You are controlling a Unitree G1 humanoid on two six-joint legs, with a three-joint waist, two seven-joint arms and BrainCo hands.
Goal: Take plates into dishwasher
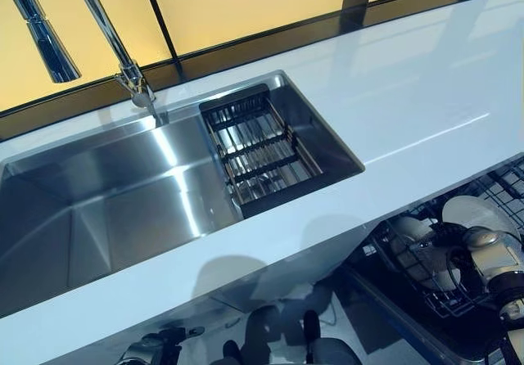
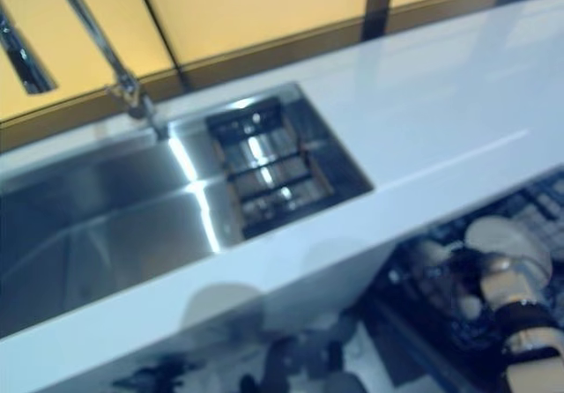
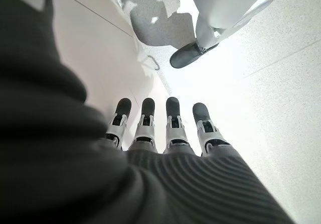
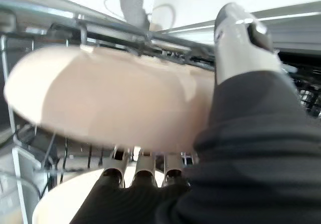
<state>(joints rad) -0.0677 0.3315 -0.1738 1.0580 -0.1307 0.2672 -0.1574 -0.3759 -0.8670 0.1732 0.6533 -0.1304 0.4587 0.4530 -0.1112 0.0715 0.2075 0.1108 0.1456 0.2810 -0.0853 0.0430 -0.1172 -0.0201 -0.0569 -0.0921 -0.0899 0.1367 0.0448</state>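
Note:
A cream plate (image 4: 110,98) stands on edge in the dishwasher's wire rack (image 1: 426,287), below the counter at the lower right. My right hand (image 1: 498,260) is opening around the plate, with the thumb (image 4: 241,38) on one face and the fingers (image 4: 143,169) under the other. From the head the same plate (image 1: 479,212) shows above the hand. A second pale plate (image 4: 60,201) sits lower in the rack. My left hand (image 3: 173,128) hangs low beside the cabinet front with straight fingers, holding nothing; it shows at the bottom left (image 1: 147,351).
A white countertop (image 1: 393,95) runs across the view. It holds a steel sink (image 1: 106,209) with a dark drainer insert (image 1: 258,148) and a tall tap (image 1: 123,62). A window (image 1: 246,5) lies behind.

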